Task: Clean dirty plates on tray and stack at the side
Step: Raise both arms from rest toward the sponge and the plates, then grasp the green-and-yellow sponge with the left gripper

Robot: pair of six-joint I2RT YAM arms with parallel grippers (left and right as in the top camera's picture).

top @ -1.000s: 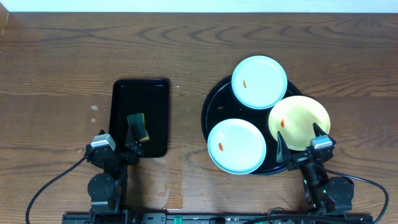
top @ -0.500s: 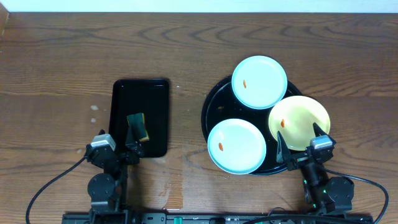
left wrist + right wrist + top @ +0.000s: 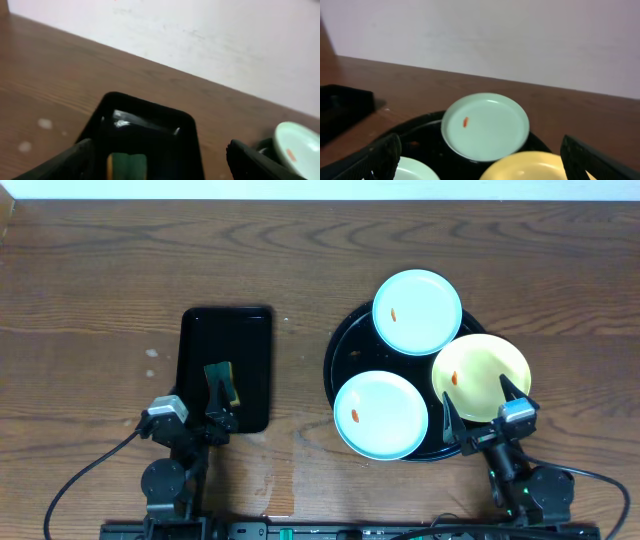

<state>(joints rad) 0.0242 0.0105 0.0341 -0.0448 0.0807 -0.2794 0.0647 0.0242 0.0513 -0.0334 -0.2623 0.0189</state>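
The round black tray [image 3: 345, 352] holds three plates, each with an orange smear. A pale blue plate [image 3: 417, 311] lies at the back, a second pale blue plate [image 3: 380, 414] at the front left, and a pale yellow plate [image 3: 481, 376] at the front right. My right gripper [image 3: 481, 408] is open and empty at the tray's near edge, by the yellow plate. In the right wrist view the back blue plate [image 3: 485, 126] and the yellow plate [image 3: 540, 167] lie ahead of the fingers. My left gripper [image 3: 192, 410] is open and empty at the near end of the rectangular tray.
A small rectangular black tray [image 3: 226, 366] left of centre holds a green and yellow sponge [image 3: 223, 383]. The sponge also shows in the left wrist view [image 3: 127, 166] between the fingers. A white wall stands behind the table.
Both grippers have shifted slightly; the left one has edged a little to the right. The plates and sponge have not moved.
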